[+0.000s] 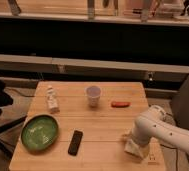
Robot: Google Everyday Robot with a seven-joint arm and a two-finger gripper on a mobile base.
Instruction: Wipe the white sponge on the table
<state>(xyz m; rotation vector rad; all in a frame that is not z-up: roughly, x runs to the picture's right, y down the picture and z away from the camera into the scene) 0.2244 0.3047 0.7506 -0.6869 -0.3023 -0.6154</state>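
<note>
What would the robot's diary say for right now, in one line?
gripper: low, at white sponge | place: front right corner of table | cup, bowl, remote: apart from gripper

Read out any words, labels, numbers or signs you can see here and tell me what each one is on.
Small dark logo at the near right corner of the square light wooden table: too blurred to read.
No other text shows.
The gripper sits low over the table, close beside that logo.
</note>
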